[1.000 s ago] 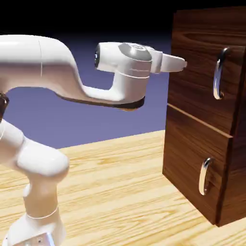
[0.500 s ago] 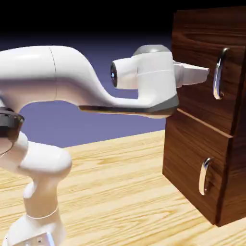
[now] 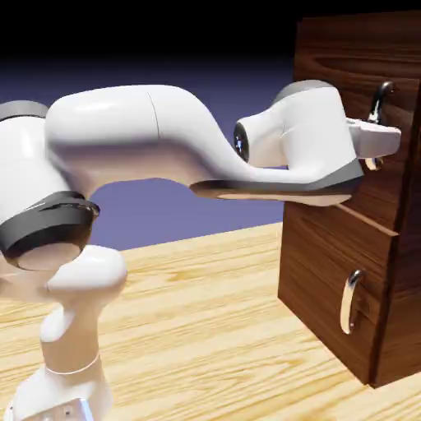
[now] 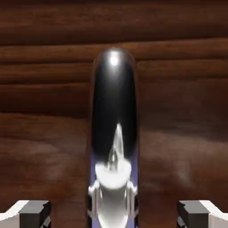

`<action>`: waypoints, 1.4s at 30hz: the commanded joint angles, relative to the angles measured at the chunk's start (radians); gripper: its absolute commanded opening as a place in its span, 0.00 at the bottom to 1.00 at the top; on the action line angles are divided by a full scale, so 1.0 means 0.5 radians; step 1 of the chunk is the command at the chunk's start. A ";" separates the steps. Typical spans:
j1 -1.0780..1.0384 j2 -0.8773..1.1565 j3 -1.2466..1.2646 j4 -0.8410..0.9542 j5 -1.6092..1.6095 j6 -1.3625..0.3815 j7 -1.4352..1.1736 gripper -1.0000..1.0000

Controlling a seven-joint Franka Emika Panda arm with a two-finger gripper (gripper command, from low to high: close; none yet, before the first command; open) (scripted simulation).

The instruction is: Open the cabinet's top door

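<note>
Reaching level from the lower left of the exterior view, the white arm [image 3: 164, 140] is shown with its tool [image 3: 380, 138] set against the front of the cabinet [image 3: 399, 271], which stands upright on the light wooden tabletop [image 3: 205, 329] at the right of that view. The top door [image 3: 329, 62] is seen shut, flush with the cabinet's front, and its long curved silver handle [image 3: 380, 94] is largely covered by the tool (only the upper bend and a small piece below remain visible). The shorter lower door [image 3: 316, 263] is likewise shut, and its smaller handle [image 3: 351, 300] is left well clear below the arm. In the hand view the top door's handle [image 4: 114, 116] is seen running up the middle of the picture against dark wood grain, between the two grey fingertips [image 4: 31, 213] of the tool [image 4: 114, 216]. The fingertips are held apart, one on each side of the handle, with bare wood showing between each and the bar.
</note>
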 commanded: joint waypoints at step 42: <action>-3.044 -0.337 2.574 -1.169 1.583 -0.195 0.002 0.00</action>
